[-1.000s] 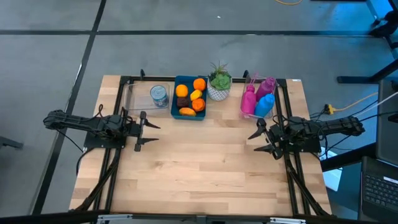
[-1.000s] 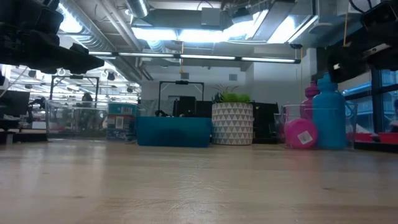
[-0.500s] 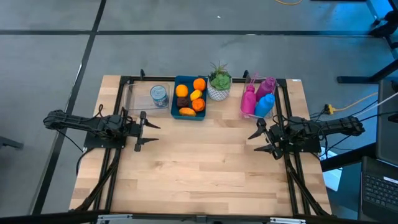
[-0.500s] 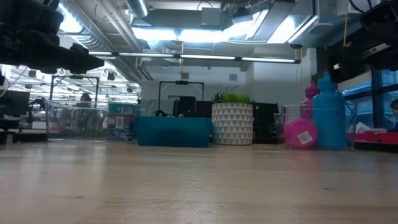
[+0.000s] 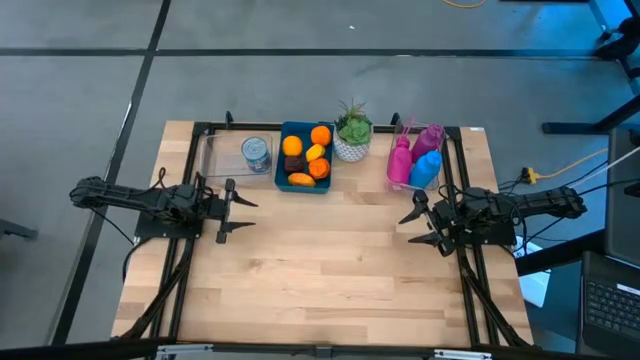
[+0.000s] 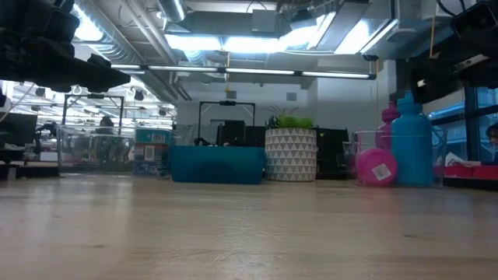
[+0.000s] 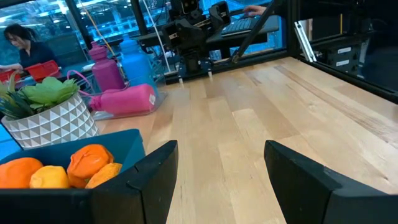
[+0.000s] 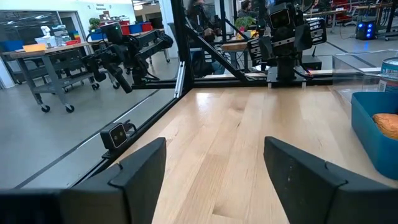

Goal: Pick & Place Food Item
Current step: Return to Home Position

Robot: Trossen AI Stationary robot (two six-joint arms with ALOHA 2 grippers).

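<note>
We look out on an open workshop hall around a light wooden table (image 5: 320, 260).

Beneath the table we see a grey concrete floor (image 5: 300, 90) crossed by dark seam lines (image 5: 300, 52), with a yellow cable (image 5: 570, 162) trailing off at the right and an open black laptop (image 5: 610, 300) near the lower right corner. Looking level across the room, we find bright strip ceiling lights (image 6: 233, 43) among silver ducts (image 6: 136, 50). Farther off we make out a grey metal workbench on casters (image 8: 43, 53), a row of red and blue bins (image 8: 134, 28), and a person in dark clothes (image 7: 28, 50).
</note>
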